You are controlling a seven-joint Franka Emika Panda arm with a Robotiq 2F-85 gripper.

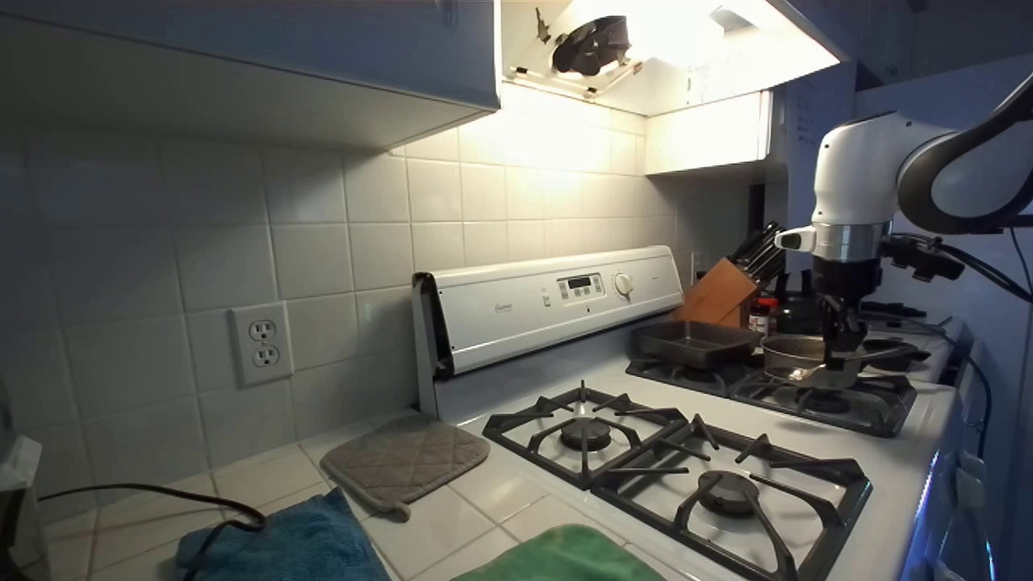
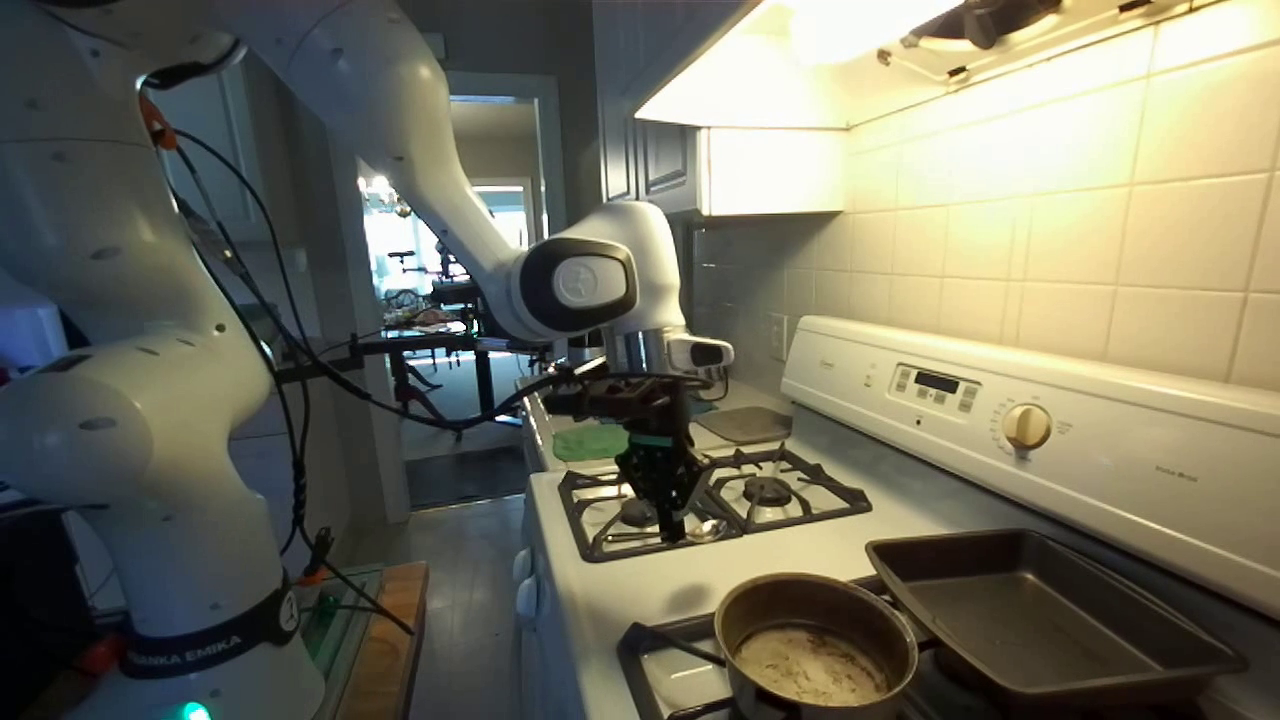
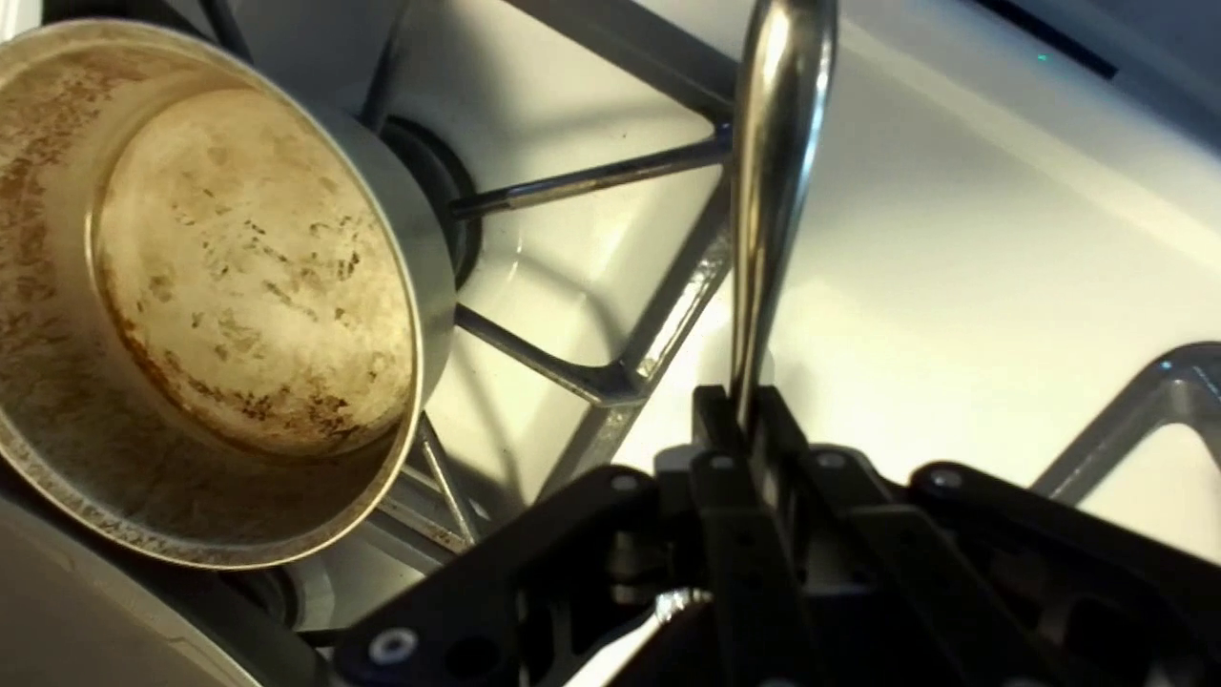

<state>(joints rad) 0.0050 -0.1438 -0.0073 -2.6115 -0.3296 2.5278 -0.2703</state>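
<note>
Two nearly closed jaws pinch a metal spoon (image 3: pixel 780 172) above the stovetop (image 3: pixel 935 248), near the pot (image 3: pixel 431 296); my gripper (image 3: pixel 747 415) hides the spoon's middle from me, and the wrist view crops one end.

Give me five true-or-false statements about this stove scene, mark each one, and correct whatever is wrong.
1. The gripper is shut on the spoon. True.
2. The spoon is inside the pot. False: it is held outside the pot.
3. The baking pan is beside the pot. True.
4. The potholder on the counter is bright red. False: it is gray.
5. The knife block holds knives. True.
</note>
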